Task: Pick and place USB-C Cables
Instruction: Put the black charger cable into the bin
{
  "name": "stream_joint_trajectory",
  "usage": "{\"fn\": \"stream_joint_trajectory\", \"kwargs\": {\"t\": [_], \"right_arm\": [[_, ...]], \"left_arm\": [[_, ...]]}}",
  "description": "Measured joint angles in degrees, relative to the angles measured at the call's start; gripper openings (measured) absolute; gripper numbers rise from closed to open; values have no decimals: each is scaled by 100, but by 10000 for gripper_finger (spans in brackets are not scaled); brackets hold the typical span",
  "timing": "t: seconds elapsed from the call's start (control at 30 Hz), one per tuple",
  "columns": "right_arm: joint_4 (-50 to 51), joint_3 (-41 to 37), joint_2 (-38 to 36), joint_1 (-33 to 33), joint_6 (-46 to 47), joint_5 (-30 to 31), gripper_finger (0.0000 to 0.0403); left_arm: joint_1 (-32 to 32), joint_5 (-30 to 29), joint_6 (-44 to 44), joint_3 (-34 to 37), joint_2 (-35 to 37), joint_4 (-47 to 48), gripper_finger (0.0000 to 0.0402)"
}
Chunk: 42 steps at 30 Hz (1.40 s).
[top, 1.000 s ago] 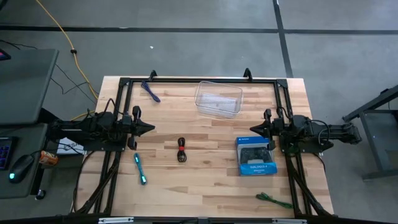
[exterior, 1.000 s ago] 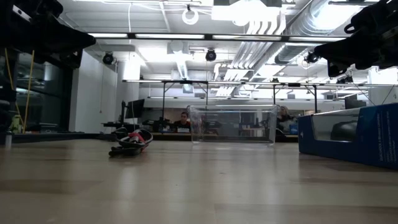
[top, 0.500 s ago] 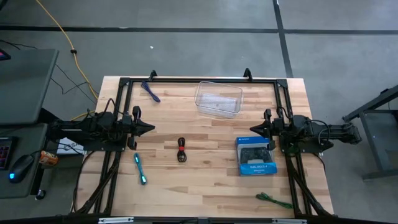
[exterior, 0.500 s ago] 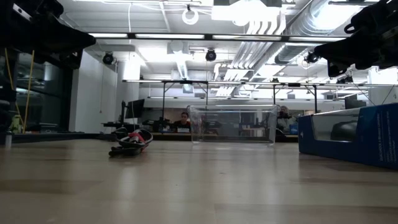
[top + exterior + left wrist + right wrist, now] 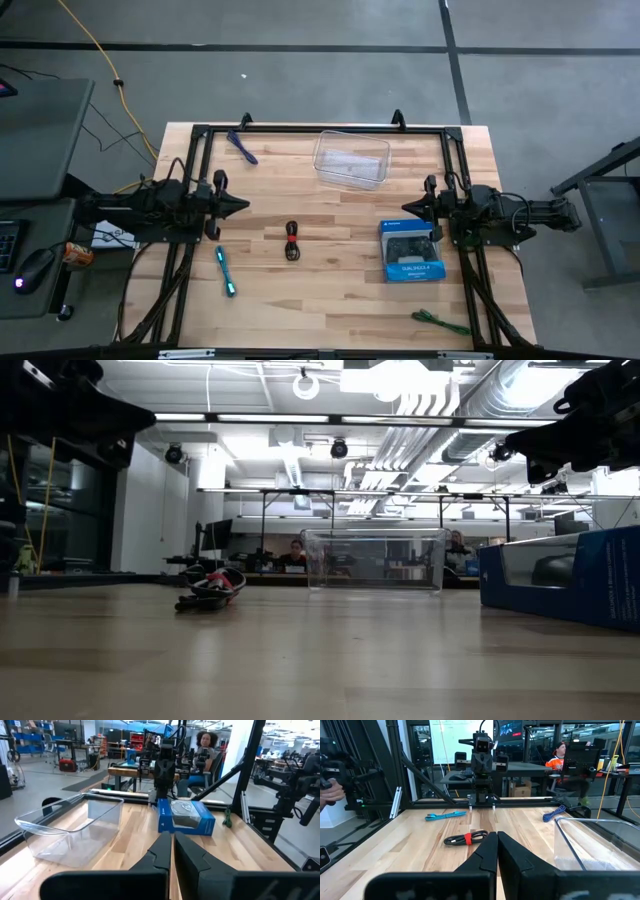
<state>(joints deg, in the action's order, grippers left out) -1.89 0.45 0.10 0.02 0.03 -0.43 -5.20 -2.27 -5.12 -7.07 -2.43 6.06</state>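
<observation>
At the bench's (image 5: 330, 300) near edge, toward the right corner, lay the green cable (image 5: 440, 321). A little farther in, near the left side, the cyan cable (image 5: 225, 270) lay stretched out, just past the left tool's reach. The blue box (image 5: 411, 251) sat on the right half, close beside the right arm.

Around the middle of the bench lay the black cable (image 5: 292, 241) with its red band, bundled and apart from everything else; the low view showed it (image 5: 210, 588) resting flat on the wood.

The left tool (image 5: 240, 206) hung over the left edge at mid-depth, pointing inward, its fingers (image 5: 162, 851) pressed together with only a thin slit between them and nothing held. The right tool (image 5: 408, 207) mirrored it at the right edge, pointing inward above the box's far end, its fingers (image 5: 490, 851) likewise closed together and empty.

Farther back, the clear tub (image 5: 351, 160) stood near the far edge, slightly right of centre. The purple cable (image 5: 242, 146) lay by the far left corner, well apart from the tub.

Beyond the bench, a seated person (image 5: 559, 751) in an orange top showed in the room.
</observation>
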Motion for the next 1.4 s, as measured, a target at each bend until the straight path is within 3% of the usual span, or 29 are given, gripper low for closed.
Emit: {"fn": "stream_joint_trajectory", "kwargs": {"t": [0.3,0.8,1.07,1.4], "right_arm": [[-2,1,1,-1,-2,1,0],[-2,0,0,1,0,0,0],[-2,2,2,1,0,0,0],[20,2,0,-1,0,2,0]], "left_arm": [[4,297,-98,0,-746,-887,18],[858,359,161,-40,-3523,-3304,191],[1287,247,600,-1207,-5530,-2941,228],[1423,-340,2287,-3479,-7661,-499,232]]}}
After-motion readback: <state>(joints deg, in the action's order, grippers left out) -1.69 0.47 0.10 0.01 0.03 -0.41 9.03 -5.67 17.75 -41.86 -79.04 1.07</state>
